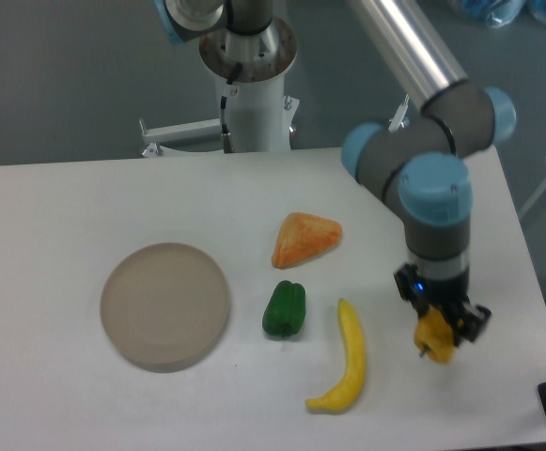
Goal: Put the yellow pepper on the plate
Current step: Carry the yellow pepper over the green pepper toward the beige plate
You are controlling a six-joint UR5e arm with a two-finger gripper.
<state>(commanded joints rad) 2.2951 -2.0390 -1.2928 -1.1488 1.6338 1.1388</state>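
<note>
My gripper [439, 329] is shut on the yellow pepper [434, 337], a small yellow-orange block held well above the table on the right, its dark stem pointing down. The black fingers cover the pepper's top. The plate [164, 304], a round beige disc with a thick rim, lies on the left of the table with nothing on it, far from my gripper.
Between gripper and plate lie a long curved yellow banana [346, 363], a green bell pepper [285, 309] and an orange wedge-shaped item [304, 239]. The table's right edge runs close beside the gripper. The robot's base column [251, 89] stands at the back.
</note>
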